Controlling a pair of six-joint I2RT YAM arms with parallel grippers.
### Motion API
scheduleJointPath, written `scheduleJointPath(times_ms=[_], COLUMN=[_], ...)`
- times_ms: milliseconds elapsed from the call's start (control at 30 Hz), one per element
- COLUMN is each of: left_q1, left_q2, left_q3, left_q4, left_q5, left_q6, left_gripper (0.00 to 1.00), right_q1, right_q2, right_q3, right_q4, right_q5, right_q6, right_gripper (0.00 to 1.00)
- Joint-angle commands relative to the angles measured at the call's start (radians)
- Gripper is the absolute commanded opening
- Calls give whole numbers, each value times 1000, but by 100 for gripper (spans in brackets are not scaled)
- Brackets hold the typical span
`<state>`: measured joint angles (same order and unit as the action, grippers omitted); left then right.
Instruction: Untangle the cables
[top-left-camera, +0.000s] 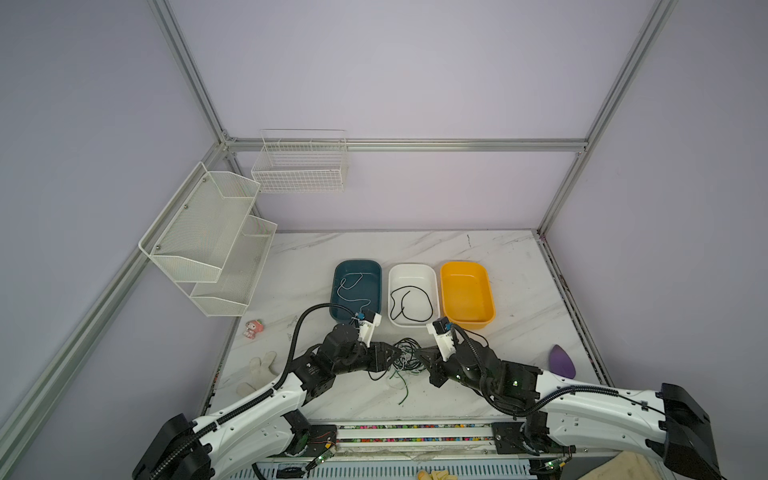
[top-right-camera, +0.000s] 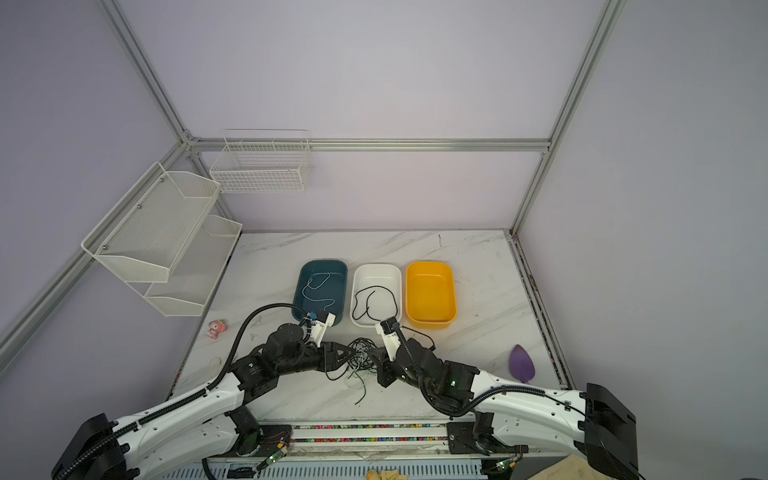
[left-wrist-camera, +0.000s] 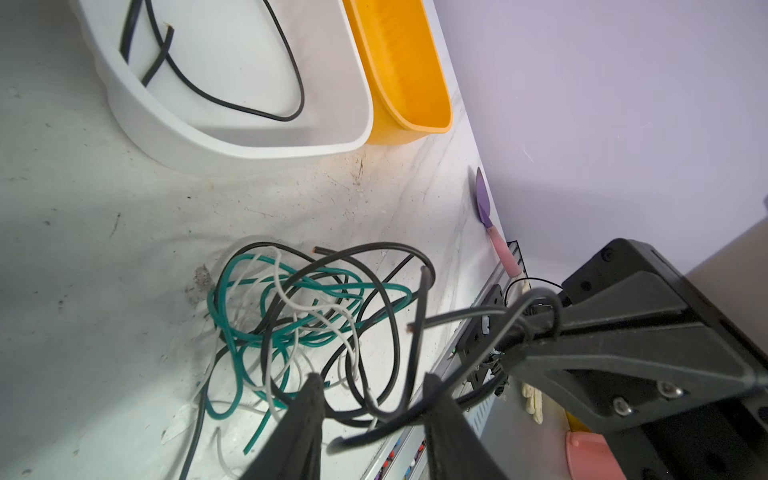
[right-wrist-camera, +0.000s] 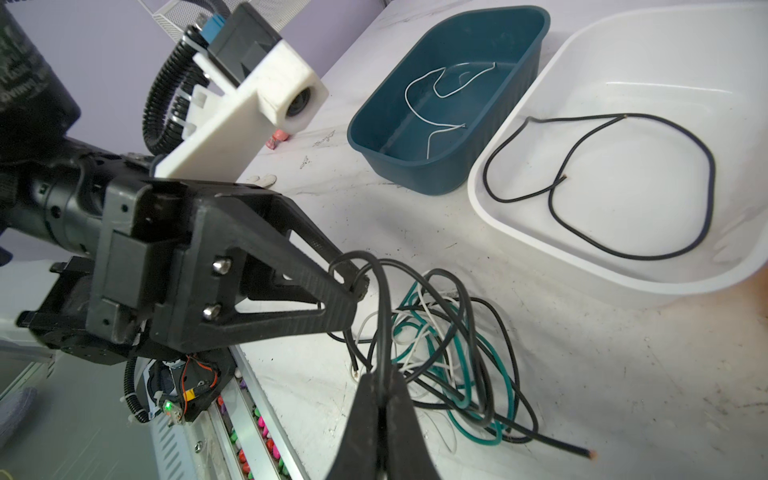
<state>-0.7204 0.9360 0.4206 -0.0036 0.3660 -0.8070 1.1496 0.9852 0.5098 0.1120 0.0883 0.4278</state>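
Observation:
A tangle of black, white and green cables (top-left-camera: 405, 360) (top-right-camera: 360, 358) lies on the marble table between my two grippers. My left gripper (left-wrist-camera: 372, 380) (top-left-camera: 398, 354) stands open at the tangle's edge, and black cables (left-wrist-camera: 374, 409) cross the gap between its fingers. Seen from the right wrist, one black loop hooks over a tip of the left gripper (right-wrist-camera: 358, 291). My right gripper (right-wrist-camera: 382, 376) (top-left-camera: 419, 354) is shut on a black cable (right-wrist-camera: 383, 316) that rises out of the tangle (right-wrist-camera: 449, 357). One white cable (top-left-camera: 349, 291) lies in the blue bin (top-left-camera: 357, 264). One black cable (top-left-camera: 411, 303) lies in the white bin (top-left-camera: 413, 266).
A yellow bin (top-left-camera: 467, 291) stands right of the white one. A pink toy (top-left-camera: 253, 328) and a white glove (top-left-camera: 259, 368) lie at the table's left edge, a purple object (top-left-camera: 561, 361) at the right. Wire shelves (top-left-camera: 208, 241) and a basket (top-left-camera: 301, 166) hang on the left frame.

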Motion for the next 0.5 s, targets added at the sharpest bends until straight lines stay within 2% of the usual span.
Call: scheduleJointPath(times_ms=[0,167,467], left_q1=[-2,-2,-2], left_q2=[-10,-21,-41], left_q3=[93,93,122], left_q4=[59,38,-29], left_q5=[27,20,1], left_q6=[15,23,50], left_gripper=[32,22,15], right_q1=[-7,-7,-10], right_q2=[-12,-1,61], right_q3=[-14,-17,-11], right_q4=[33,35,36], right_q5=[-9,-4,34], right_q6=[-14,-14,1], right_gripper=[0,0,0])
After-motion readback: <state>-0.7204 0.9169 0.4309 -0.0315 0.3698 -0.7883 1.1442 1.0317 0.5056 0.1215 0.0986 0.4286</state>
